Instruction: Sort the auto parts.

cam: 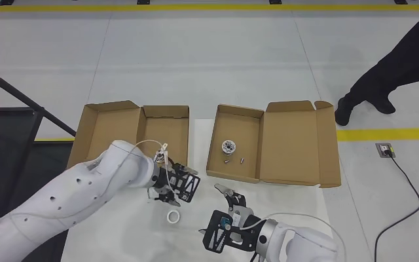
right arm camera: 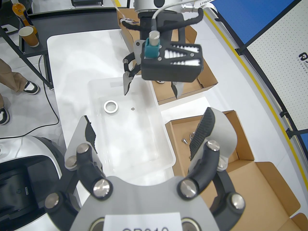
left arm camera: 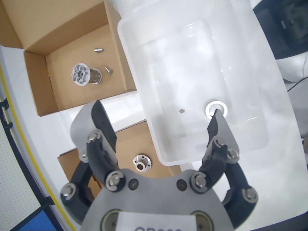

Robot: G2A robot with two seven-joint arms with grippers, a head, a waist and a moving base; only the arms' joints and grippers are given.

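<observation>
A silver ring (left arm camera: 216,108) (right arm camera: 111,106) (cam: 173,217) lies in a clear plastic tray (left arm camera: 240,56) (right arm camera: 149,150), beside a small dark speck (left arm camera: 182,111). My left gripper (left arm camera: 160,121) (right arm camera: 152,91) (cam: 171,187) hangs open over the tray's end, both fingertips well above the tray. My right gripper (right arm camera: 146,131) (cam: 228,195) is open and holds nothing, above the tray's other end. One cardboard box (left arm camera: 41,82) (cam: 232,118) holds a ribbed metal cylinder (left arm camera: 84,74) (cam: 228,145) and two screws (left arm camera: 98,49). The other box (left arm camera: 72,159) (cam: 163,131) holds a metal flange (left arm camera: 142,162).
Both boxes stand with lids (cam: 291,141) folded back at the table's far side. A side stand (right arm camera: 36,46) carries a paper cup (right arm camera: 28,35) and an orange bottle (right arm camera: 20,10). A yellow floor line (cam: 380,134) runs behind the table.
</observation>
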